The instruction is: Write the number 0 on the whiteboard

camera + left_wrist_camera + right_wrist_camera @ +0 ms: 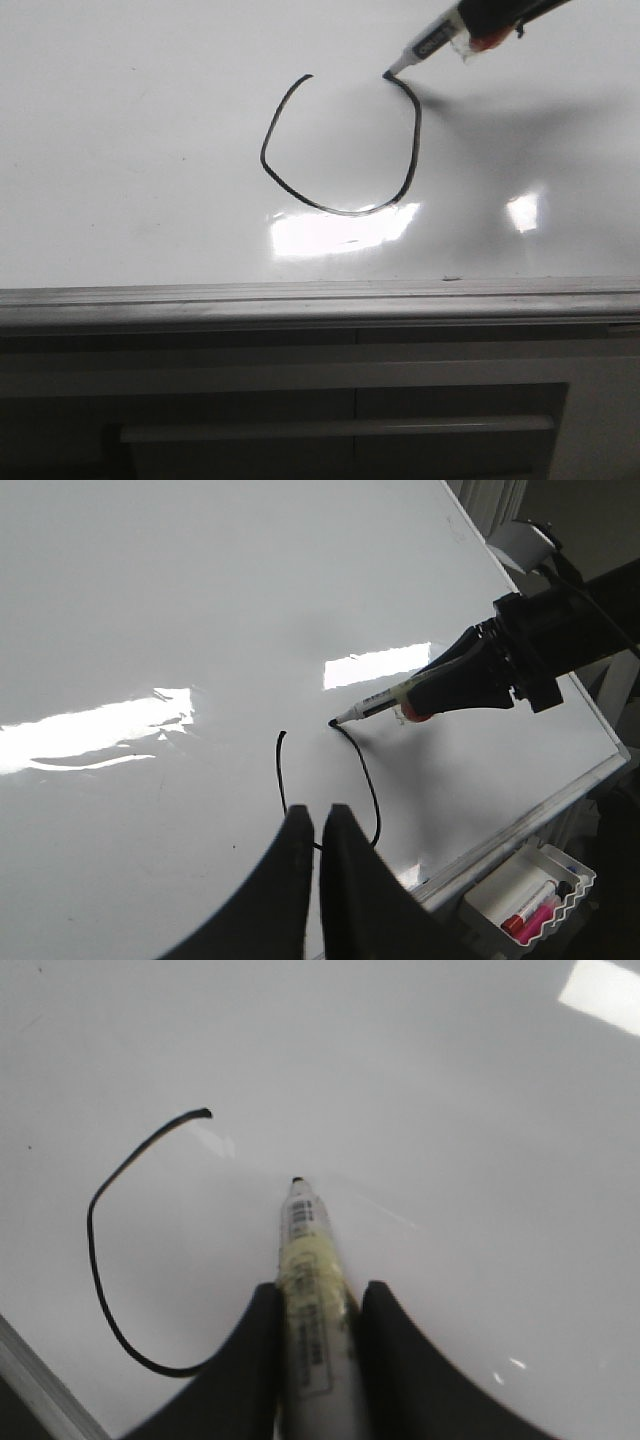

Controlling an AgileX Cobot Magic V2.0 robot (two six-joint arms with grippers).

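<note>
Nearest me runs the grey rail (320,298) edging the whiteboard (120,150). On the board's glossy face sits the number 0 (340,150), an open loop gapped at the far side. My left pincer (318,825) hangs idle, nearly closed on nothing. My right pincer (318,1305) clamps the marker (305,1260) mid-barrel; it looks light, stiff and slick, so a firm hold suits, tip touching the line's right end.

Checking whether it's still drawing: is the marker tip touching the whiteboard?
Touching: in the front view the marker tip sits on the whiteboard where the number 0 ends.
</note>
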